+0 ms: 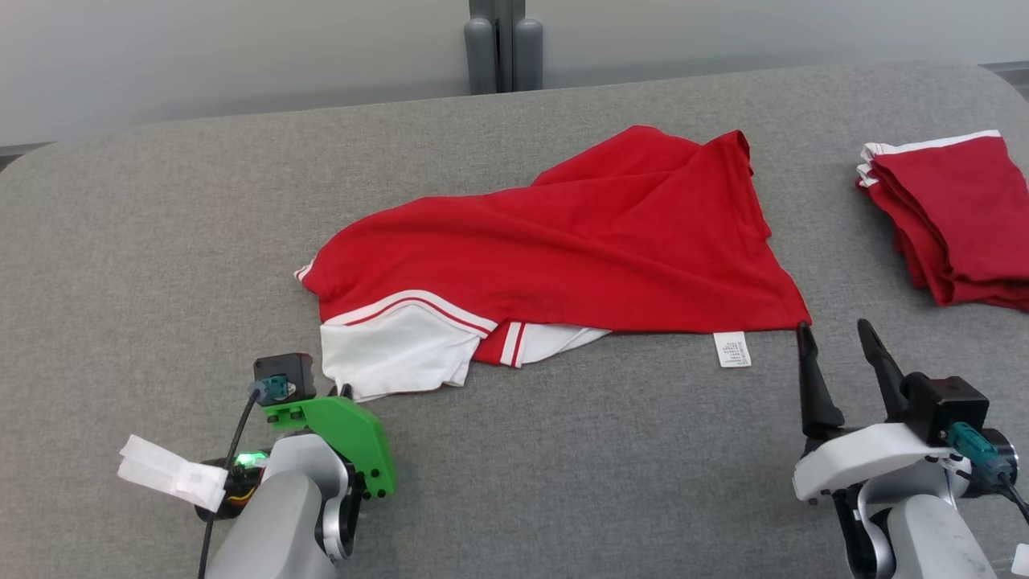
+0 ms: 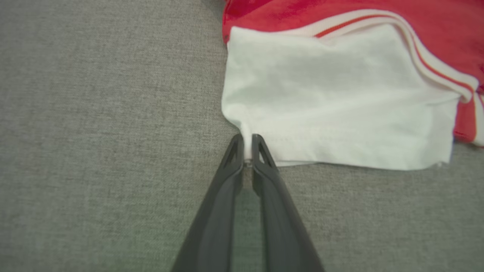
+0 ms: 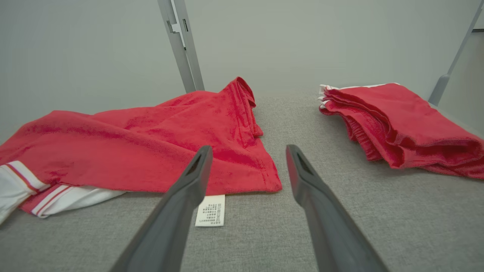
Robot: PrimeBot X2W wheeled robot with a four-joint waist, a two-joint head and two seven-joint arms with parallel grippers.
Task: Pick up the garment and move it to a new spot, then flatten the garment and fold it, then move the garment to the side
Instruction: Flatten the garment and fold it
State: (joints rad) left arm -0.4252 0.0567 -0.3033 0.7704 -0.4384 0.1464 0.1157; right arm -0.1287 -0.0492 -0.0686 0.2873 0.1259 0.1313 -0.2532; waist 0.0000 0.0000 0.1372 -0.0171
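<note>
Garment (image 1: 579, 241): lay crumpled, red and white, on grey table (image 1: 161, 241).
Left end effector (image 2: 247, 140): pinched its white hem.
Right end effector (image 1: 834, 326): spread wide, holding nothing.

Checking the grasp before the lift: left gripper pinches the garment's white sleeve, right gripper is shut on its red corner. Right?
Not quite. The right gripper is open at the garment's red corner, gripping nothing, as the right wrist view shows. The left gripper does pinch the white sleeve.
</note>
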